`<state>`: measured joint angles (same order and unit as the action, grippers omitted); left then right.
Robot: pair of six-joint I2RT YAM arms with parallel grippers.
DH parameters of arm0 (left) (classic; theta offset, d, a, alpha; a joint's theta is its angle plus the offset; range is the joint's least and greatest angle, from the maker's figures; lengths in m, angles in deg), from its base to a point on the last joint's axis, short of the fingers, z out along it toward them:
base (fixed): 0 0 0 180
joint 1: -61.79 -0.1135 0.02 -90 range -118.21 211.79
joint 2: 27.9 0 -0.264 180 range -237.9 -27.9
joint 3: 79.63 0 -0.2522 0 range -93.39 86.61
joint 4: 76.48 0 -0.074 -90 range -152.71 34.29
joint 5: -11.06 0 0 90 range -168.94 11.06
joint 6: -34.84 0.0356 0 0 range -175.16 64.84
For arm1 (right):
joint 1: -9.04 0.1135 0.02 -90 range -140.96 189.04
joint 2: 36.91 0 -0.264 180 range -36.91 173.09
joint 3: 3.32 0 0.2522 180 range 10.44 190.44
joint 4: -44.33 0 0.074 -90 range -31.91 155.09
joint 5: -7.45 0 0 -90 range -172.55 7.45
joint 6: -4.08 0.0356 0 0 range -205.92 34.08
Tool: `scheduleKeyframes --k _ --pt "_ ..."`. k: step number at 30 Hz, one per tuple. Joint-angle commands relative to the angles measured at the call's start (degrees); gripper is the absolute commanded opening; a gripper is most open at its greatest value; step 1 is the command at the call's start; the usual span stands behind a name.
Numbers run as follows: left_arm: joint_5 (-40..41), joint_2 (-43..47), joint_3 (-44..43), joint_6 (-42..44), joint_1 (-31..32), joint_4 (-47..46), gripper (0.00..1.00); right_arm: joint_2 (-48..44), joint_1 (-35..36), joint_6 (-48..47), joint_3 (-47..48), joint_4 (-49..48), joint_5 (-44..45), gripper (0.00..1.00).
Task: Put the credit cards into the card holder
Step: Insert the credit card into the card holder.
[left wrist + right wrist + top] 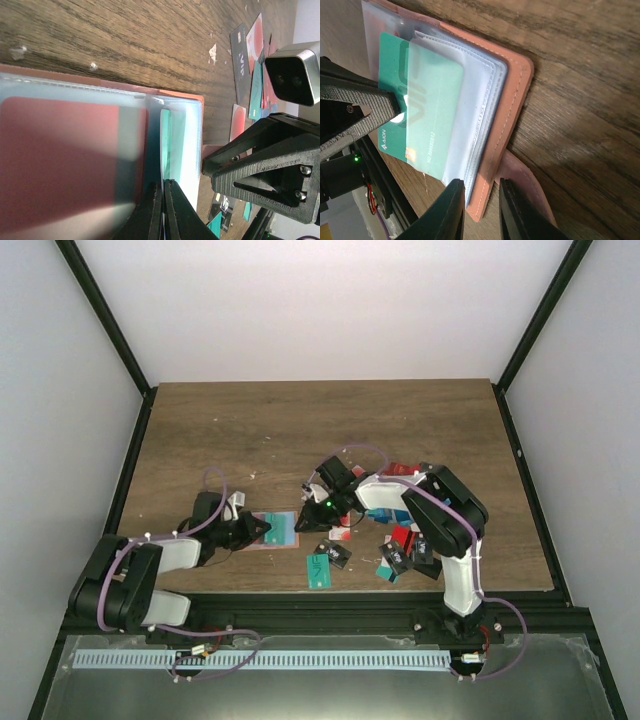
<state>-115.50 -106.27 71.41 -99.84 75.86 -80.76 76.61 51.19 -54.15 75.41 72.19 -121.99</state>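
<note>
- The left gripper (163, 210) is pinching shut on a glossy teal card (435, 115), which is sitting partly inside a clear pocket (475, 95).
- The right gripper (481, 210), jaws slightly apart, is straddling the stitched corner of the salmon card holder (515, 85), which is lying open on the woodgrain table (580, 75).

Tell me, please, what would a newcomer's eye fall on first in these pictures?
First comes the open card holder, lying left of centre on the table. A teal card sits partly inside one of its clear pockets, pinched at its outer edge by the left fingers. The right fingers stand apart over the holder's edge, and a heap of loose cards lies beside the right arm.
</note>
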Motion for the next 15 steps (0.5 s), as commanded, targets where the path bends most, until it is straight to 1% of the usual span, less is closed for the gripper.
scheduleKeyframes --k 1,8,15 --pt "0.33 -1.38 0.61 0.52 0.08 0.48 0.04 -0.29 0.3 0.07 -1.38 0.65 0.54 0.21" --pt "0.56 -3.81 0.49 -0.75 0.26 -1.64 0.04 2.46 0.35 0.56 0.29 0.13 -0.53 0.13" --pt "0.65 -6.15 -0.21 -1.85 0.91 -3.68 0.04 3.58 0.33 0.64 1.26 0.06 -1.32 0.1"
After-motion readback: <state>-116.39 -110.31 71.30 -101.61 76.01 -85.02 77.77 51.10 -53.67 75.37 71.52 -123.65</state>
